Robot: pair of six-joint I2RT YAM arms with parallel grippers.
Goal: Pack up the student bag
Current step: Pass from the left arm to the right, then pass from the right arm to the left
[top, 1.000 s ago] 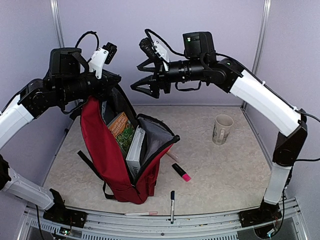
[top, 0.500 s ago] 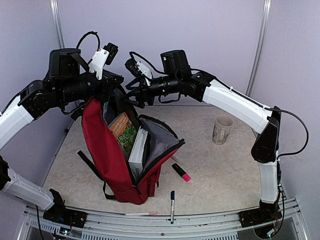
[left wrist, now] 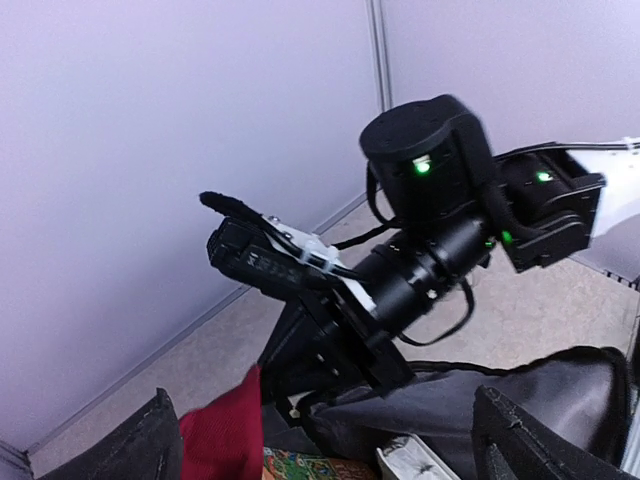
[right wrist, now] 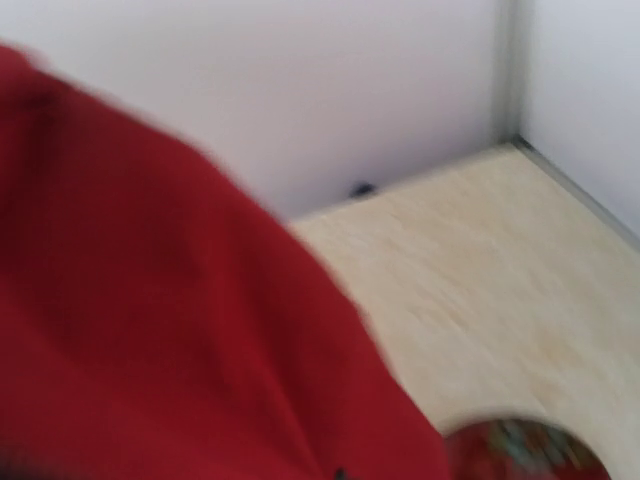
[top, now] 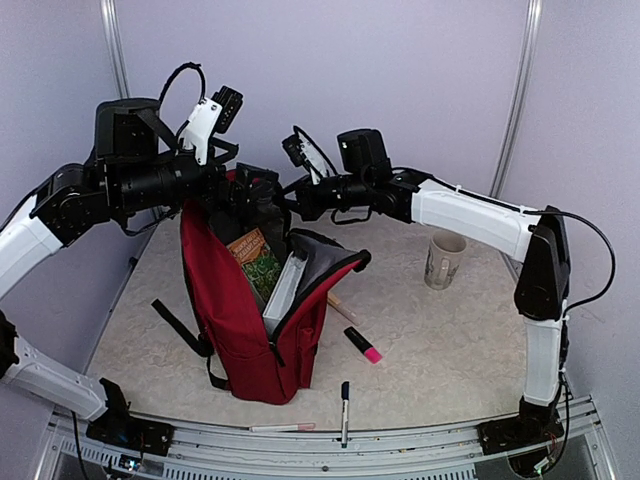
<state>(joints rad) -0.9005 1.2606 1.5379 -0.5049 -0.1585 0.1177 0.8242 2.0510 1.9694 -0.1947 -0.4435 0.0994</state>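
Toward the left half of the tabletop [top: 450, 340], the student bag [top: 235, 320] stands upright with its main compartment unzipped. A green-covered book [top: 255, 262] and a white box [top: 283, 295] stick up inside. At the bag's dark top edge the right gripper [top: 290, 205] is clenched on the fabric. Just beside it, the left gripper [top: 260, 188] hangs over the same edge, its fingers [left wrist: 150, 445] spread wide, grasping nothing. A pink highlighter [top: 363, 345] lies near the bag's right side, a black pen [top: 344, 398] near the front edge, and a mug [top: 445, 258] toward the right edge.
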